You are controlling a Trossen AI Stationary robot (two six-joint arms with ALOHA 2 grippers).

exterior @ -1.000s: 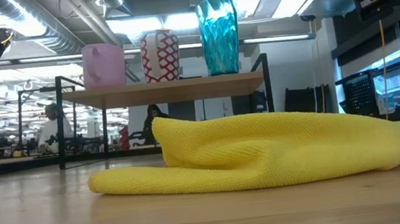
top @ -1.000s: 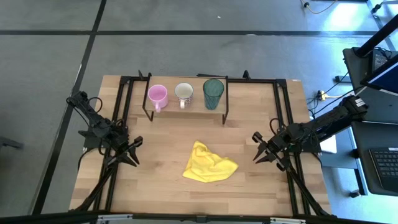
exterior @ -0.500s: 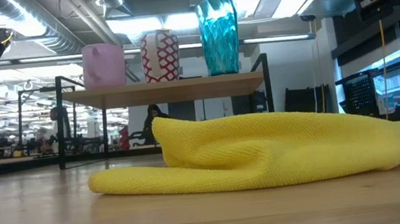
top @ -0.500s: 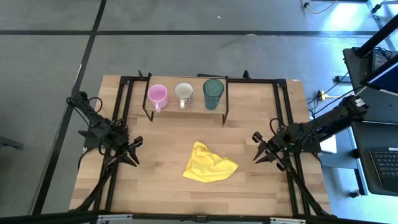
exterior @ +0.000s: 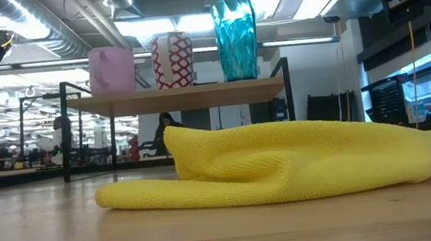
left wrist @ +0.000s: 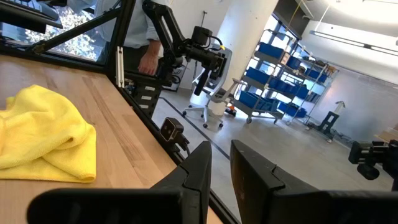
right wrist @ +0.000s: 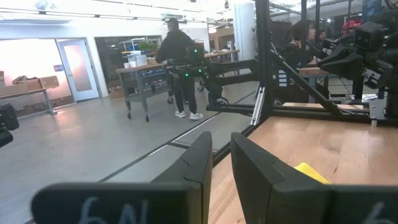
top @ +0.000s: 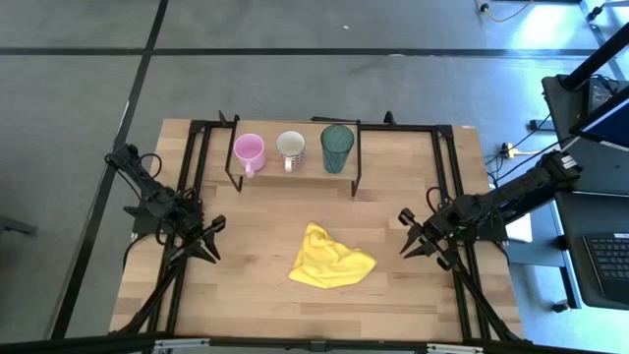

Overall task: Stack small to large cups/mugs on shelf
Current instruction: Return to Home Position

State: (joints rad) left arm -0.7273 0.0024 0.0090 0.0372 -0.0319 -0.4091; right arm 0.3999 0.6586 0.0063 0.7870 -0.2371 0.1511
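Three cups stand in a row on the shelf (top: 295,170) (exterior: 180,98) at the table's far side, each on its base. From left to right they are the pink mug (top: 249,150) (exterior: 111,70), the white patterned mug (top: 291,147) (exterior: 173,60) and the teal tumbler (top: 337,147) (exterior: 236,38). My left gripper (top: 211,239) (left wrist: 219,148) hovers near the left edge. My right gripper (top: 408,237) (right wrist: 221,142) hovers near the right edge. Each points level toward the table's middle. Each shows a narrow gap with nothing in it.
A crumpled yellow cloth (top: 331,258) (exterior: 278,162) lies on the tabletop between the grippers, in front of the shelf. Black frame rails (top: 187,206) run along both table sides. People stand in the room beyond the table.
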